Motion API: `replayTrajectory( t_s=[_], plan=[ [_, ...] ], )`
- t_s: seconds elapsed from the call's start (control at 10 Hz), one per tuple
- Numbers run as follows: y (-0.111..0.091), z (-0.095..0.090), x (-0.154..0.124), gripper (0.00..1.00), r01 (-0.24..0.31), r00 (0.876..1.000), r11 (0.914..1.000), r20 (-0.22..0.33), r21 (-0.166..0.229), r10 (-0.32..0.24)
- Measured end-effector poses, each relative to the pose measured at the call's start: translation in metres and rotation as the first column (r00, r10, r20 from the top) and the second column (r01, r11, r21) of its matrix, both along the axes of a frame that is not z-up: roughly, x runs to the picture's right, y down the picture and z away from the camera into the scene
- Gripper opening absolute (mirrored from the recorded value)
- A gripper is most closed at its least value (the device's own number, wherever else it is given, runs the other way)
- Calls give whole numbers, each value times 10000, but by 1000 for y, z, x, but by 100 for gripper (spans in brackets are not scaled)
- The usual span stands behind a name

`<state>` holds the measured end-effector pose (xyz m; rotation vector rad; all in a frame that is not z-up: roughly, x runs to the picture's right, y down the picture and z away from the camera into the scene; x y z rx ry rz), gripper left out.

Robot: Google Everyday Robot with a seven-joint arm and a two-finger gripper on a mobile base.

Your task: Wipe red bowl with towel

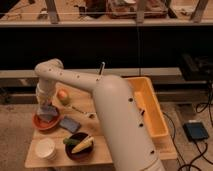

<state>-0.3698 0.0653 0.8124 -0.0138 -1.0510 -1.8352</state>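
The red bowl (44,121) sits on the left side of the wooden table (102,150). My gripper (46,107) hangs down from the white arm, right over the bowl. It is shut on a grey-blue towel (48,114), which hangs into the bowl's inside. The towel covers much of the bowl's middle, so only the red rim shows around it.
A second grey-blue pad (70,124) lies right of the bowl. An orange fruit (62,95) and a spoon (80,110) are behind it. A white cup (46,148) and a dark bowl of corn and cucumber (79,145) stand in front. A yellow tray (150,110) is at the right.
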Motion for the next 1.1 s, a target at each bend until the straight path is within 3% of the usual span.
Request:
replayTrajectory(
  t_s=[0.2, 0.6, 0.9, 1.1],
  plan=[
    [4, -4, -15, 0, 183, 9995, 9998, 241, 20, -184],
    [37, -20, -26, 0, 428, 9967, 9986, 708, -300, -405],
    [61, -40, -14, 0, 620, 9945, 9971, 872, -443, -580],
    [70, -37, 10, 0, 619, 9963, 9961, 635, -624, -580]
  ],
)
